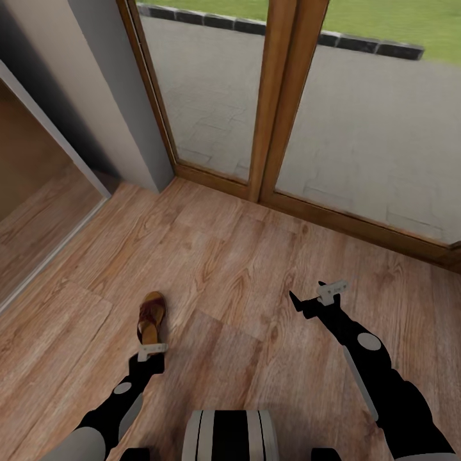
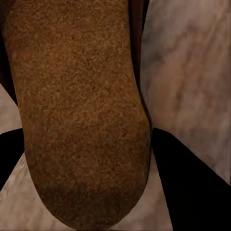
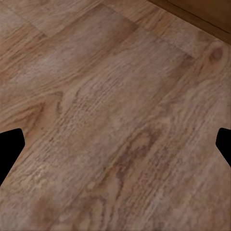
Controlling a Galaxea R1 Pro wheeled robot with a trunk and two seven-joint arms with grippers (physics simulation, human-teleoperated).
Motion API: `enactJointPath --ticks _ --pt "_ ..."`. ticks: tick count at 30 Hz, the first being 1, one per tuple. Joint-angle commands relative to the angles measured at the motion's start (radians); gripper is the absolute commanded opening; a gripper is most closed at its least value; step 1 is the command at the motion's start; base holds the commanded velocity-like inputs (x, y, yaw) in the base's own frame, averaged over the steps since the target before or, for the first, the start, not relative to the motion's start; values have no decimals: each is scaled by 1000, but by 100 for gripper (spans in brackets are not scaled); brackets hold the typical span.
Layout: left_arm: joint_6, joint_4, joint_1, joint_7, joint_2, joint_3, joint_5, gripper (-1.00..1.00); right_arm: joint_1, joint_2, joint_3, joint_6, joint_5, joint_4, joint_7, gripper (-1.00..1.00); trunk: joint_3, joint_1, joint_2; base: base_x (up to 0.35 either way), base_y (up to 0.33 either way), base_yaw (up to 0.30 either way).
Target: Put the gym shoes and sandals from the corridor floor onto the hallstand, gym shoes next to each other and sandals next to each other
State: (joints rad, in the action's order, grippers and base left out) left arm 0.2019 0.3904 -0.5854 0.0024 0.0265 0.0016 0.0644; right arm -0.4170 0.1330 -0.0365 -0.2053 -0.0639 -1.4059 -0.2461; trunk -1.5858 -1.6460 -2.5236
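Note:
One brown sandal (image 1: 152, 315) with a tan footbed lies on the wood-plank corridor floor (image 1: 230, 269), toe pointing away from me. My left gripper (image 1: 151, 344) is at its heel. In the left wrist view the footbed (image 2: 82, 110) sits between both dark fingers (image 2: 192, 187), which touch its sides, so the gripper is shut on the sandal. My right gripper (image 1: 306, 292) hovers open over bare floor to the right, nothing between its fingertips (image 3: 9, 149). The gym shoes and the hallstand are out of view.
Wood-framed glass doors (image 1: 282, 96) run across the far side, with paving outside. A grey wall corner (image 1: 102, 83) stands at the left, beside a recessed opening with a pale frame (image 1: 51, 121). My own base (image 1: 229, 435) is at the near edge.

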Motion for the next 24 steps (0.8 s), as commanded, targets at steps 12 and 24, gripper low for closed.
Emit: enactJointPath --ticks 12,24 --pt "8 11 6 1 0 -5 24 -100 0 0 1 -4 -7 3 -3 100 -1 0 0 0 0 0" --pt "5 11 4 1 0 -5 25 -100 0 0 1 -4 -9 5 -2 100 38 5 2 0 0 0"
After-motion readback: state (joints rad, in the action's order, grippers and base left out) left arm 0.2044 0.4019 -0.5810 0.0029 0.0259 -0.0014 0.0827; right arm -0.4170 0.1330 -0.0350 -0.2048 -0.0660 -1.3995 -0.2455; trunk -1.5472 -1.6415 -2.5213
